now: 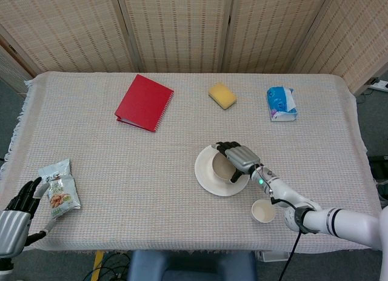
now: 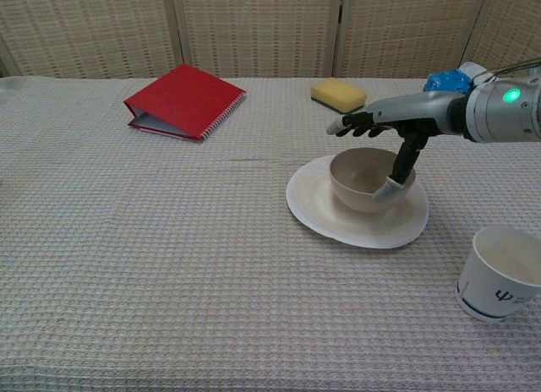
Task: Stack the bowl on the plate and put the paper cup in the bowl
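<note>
Bowl (image 2: 363, 181) sits on the plate (image 2: 321, 208) — your right hand (image 2: 385, 122) hovers over it, fingers stretched out flat, thumb resting against the bowl's outer wall. The paper cup (image 2: 499, 272) stands upright on the table (image 2: 169, 240), near the plate. Your left hand (image 1: 18, 205) is spread beside the snack packet (image 1: 57, 193).

A staged indoor test area, like a robotics lab set up for tabletop trials. A table covered in a beige waffle-weave cloth (image 1: 121, 166) stands before folding woven-reed screen panels (image 1: 176, 29) that close off the background. Unrelated household props lie scattered: a red ring binder (image 1: 144, 102), a yellow sponge (image 1: 222, 95), a blue tissue pack (image 1: 282, 103), a snack packet (image 1: 59, 193).
</note>
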Controlling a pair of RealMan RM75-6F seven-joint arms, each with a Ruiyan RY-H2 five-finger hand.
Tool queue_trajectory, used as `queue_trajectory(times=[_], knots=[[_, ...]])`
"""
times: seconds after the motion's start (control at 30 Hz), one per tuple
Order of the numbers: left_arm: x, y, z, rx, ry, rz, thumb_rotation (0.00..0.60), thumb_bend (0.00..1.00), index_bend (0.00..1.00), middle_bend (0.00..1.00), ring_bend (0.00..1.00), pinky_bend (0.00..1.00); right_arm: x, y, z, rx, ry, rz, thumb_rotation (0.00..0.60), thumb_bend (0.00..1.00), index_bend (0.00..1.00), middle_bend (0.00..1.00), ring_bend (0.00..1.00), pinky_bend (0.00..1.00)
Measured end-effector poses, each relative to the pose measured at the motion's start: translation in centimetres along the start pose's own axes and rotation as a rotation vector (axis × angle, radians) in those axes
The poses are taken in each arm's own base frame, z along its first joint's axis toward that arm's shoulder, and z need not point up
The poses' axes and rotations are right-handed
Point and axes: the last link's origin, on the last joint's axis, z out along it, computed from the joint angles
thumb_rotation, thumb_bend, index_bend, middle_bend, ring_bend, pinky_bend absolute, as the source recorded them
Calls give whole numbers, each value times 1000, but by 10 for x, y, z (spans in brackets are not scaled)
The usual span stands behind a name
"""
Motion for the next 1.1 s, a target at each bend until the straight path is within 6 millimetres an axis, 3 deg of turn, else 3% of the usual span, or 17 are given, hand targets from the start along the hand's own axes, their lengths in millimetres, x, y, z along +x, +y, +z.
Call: queue_trajectory(times=[0.37, 0.53, 0.87, 1.1], knots=[[-6, 4, 3, 3, -7, 29, 600, 276, 0, 44, 0, 285, 27, 1, -56, 48, 57, 17, 600, 61, 10, 0, 0, 0], [-10, 8, 3, 0, -15, 51, 600, 276, 0, 44, 0, 285, 29, 4, -86, 89, 72, -12, 600, 92, 119, 0, 0, 0], [-17, 17, 3, -19, -29, 73, 600, 276, 0, 44, 0, 285, 7, 19, -143, 158, 1, -53, 600, 94, 126, 0, 0, 0], [-18, 17, 3, -18, -27, 77, 600, 276, 0, 44, 0, 285, -10, 29, -156, 136, -65, -99, 600, 93, 126, 0, 0, 0]])
